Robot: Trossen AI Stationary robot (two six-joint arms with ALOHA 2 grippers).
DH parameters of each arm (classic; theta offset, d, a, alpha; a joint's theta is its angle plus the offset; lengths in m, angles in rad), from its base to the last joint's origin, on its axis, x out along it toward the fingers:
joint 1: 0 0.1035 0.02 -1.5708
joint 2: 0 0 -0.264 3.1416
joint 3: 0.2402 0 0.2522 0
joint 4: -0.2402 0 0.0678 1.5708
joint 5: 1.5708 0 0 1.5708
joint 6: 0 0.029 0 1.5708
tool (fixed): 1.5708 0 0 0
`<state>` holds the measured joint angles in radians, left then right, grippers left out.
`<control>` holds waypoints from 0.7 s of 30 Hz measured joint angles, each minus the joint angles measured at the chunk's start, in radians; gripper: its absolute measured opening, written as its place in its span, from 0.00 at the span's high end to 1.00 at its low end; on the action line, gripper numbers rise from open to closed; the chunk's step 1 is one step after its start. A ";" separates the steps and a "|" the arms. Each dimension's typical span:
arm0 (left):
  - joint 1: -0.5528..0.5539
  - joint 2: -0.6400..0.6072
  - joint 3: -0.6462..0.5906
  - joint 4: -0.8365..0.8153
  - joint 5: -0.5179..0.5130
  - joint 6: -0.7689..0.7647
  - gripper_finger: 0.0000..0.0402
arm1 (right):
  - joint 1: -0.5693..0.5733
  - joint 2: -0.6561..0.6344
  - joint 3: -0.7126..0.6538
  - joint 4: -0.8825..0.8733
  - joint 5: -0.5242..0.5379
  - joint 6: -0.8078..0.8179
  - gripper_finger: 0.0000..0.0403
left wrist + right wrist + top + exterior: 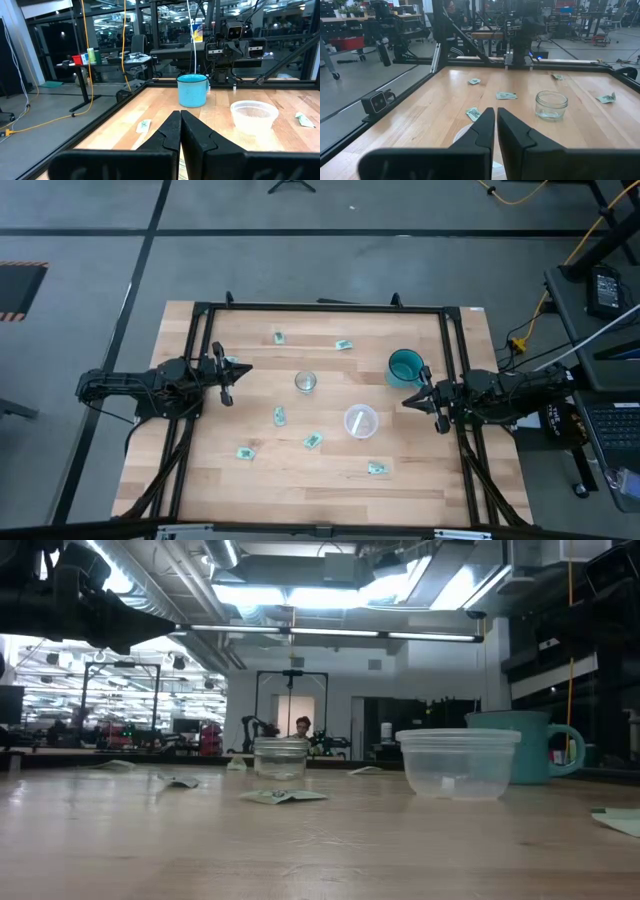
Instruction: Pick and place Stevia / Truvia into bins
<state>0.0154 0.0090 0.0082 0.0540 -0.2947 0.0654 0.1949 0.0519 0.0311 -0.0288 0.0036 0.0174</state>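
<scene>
A large open workshop with ceiling lights is seen beyond the pale wooden table [330, 480], framed by black rails. Mid-frame in the high view stand a teal mug [405, 366], a translucent plastic cup [360, 421] and a small clear glass jar [305, 382]. Light green sweetener packets [313, 441] lie scattered flat around them; none is binned. The left gripper [235, 370] at left and the right gripper [412, 400] at right hover pinched together, holding nothing. Judged: picking not begun; opening and descent onto a packet are required.

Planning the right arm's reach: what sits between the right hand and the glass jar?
In the high view, the plastic cup lies just below the line from the right hand to the glass jar; otherwise bare wood.
</scene>
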 joint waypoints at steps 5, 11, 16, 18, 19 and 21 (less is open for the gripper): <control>0.000 0.000 0.000 0.000 0.000 0.000 0.99 | 0.000 0.000 0.000 0.000 0.000 0.000 0.94; 0.000 0.000 0.000 0.000 0.000 0.000 0.99 | 0.000 0.000 0.000 0.000 0.002 -0.048 0.94; 0.000 0.000 0.000 0.000 0.000 0.000 0.99 | 0.000 0.000 0.000 0.000 0.002 -0.048 0.94; 0.000 0.000 0.000 0.000 0.000 0.000 0.99 | 0.000 0.000 0.000 0.000 0.002 -0.049 0.94; 0.000 0.000 0.000 0.000 0.000 0.000 0.99 | 0.000 0.000 0.000 0.000 0.002 -0.049 0.94; 0.000 0.000 0.000 0.000 0.000 0.000 0.99 | 0.000 0.000 0.000 0.000 0.002 -0.048 0.94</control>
<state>0.0153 0.0090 0.0084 0.0542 -0.2946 0.0657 0.1950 0.0518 0.0311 -0.0288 0.0059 -0.0307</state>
